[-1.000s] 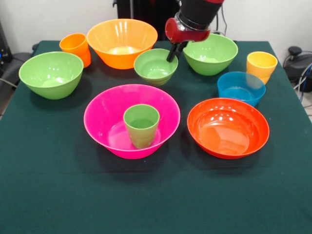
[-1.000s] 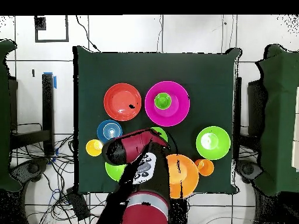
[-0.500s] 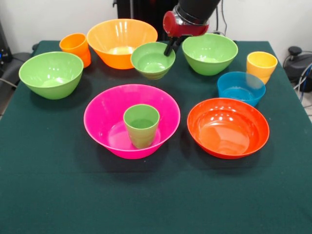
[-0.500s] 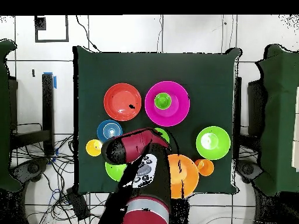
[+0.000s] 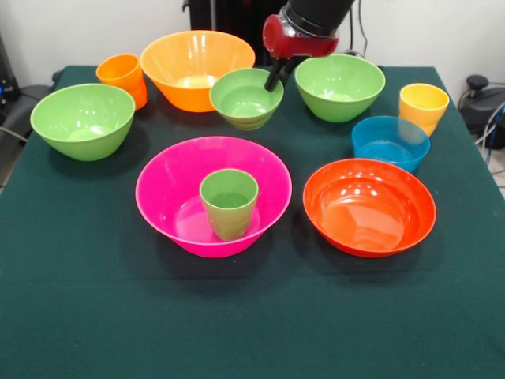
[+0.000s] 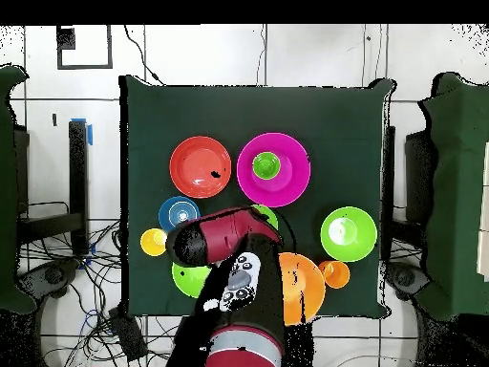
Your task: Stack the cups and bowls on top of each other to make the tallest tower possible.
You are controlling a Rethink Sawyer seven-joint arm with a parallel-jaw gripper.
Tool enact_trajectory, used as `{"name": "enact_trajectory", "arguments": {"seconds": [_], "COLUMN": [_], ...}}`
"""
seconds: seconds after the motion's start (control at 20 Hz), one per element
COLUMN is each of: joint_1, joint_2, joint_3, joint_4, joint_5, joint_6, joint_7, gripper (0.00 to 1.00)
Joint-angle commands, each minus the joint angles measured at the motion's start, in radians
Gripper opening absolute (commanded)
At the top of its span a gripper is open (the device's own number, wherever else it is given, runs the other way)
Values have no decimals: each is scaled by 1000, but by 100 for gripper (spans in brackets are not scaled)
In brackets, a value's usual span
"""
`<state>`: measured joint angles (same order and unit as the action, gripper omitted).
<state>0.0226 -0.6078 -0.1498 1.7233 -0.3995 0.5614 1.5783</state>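
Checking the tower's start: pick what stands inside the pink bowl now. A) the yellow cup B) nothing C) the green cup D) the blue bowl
C: the green cup stands upright inside the pink bowl, seen in both views.

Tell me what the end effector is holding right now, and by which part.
The end effector grips the small green bowl by its rim, on the side toward the large green bowl.

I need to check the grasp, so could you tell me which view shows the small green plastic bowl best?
The front view: the small green plastic bowl shows whole, with the gripper at its rim. Overhead, the red arm hides nearly all of it.
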Motion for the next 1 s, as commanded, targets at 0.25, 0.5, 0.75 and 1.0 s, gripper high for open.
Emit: {"name": "enact_trajectory", "arguments": {"seconds": [0.25,0.5,0.75,1.0], "joint_1": [-42,-46,-35,-29], "joint_2": [-9,-12,-18,-28], "joint_3": [171,183,175,170], "joint_4": [-87,-103,-112,-119], "joint_5": [4,-1,-2,-3], "joint_6": [43,68,104,143], "joint_7": [-31,-35,-28,-35], "gripper": [0,0,0,0]}}
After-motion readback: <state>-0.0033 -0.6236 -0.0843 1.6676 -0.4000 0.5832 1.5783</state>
